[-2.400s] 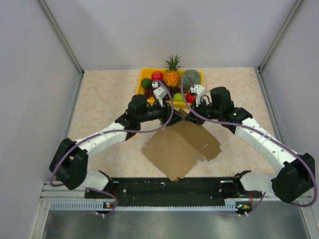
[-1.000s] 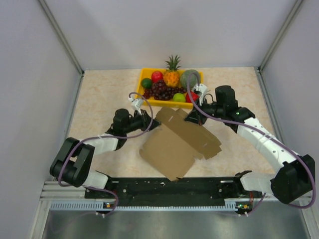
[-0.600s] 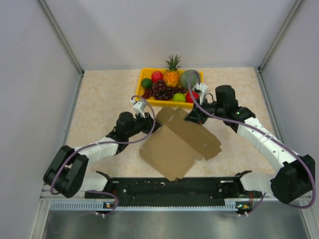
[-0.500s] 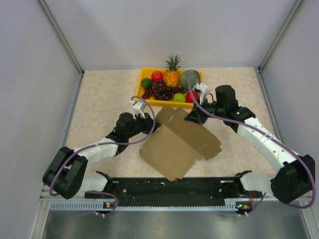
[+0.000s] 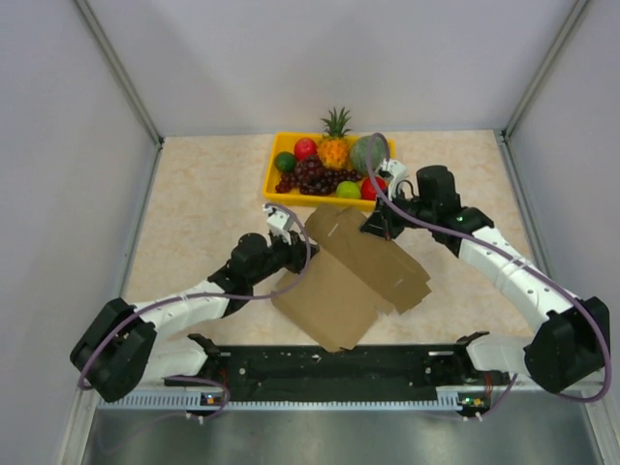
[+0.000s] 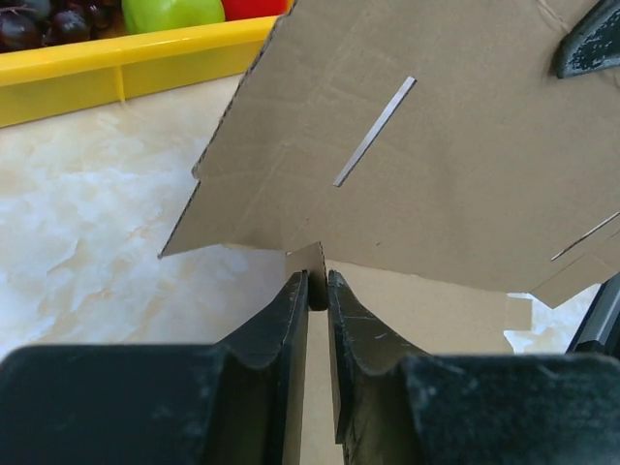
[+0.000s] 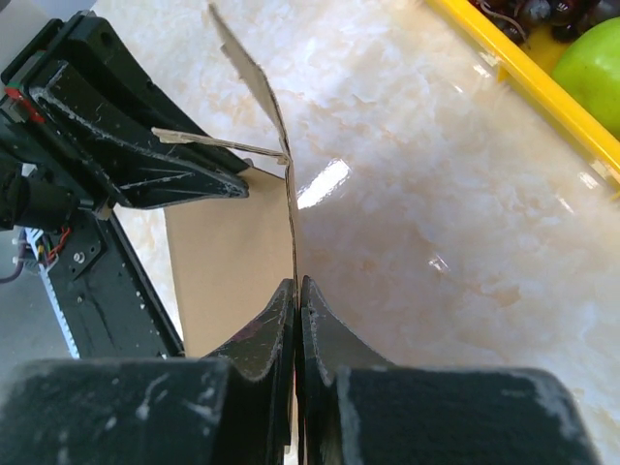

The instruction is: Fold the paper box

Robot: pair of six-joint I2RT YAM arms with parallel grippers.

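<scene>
The paper box (image 5: 339, 286) sits mid-table (image 5: 199, 194), just near of the yellow fruit tray (image 5: 272, 172), with its near half flat and far panel tipped up. The right gripper (image 7: 295, 286) is clamped tight on that panel's far edge. The left gripper (image 6: 318, 281) has its 2 fingers squeezed onto a little tab at the panel's left.

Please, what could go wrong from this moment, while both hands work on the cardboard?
The left hand reaches only a small tab of the paper box; the tab may bend or slip out.
The right hand pinches the raised panel by its thin edge, so a pull could tear it.
The yellow tray stands close behind; the panel may bump it.
</scene>
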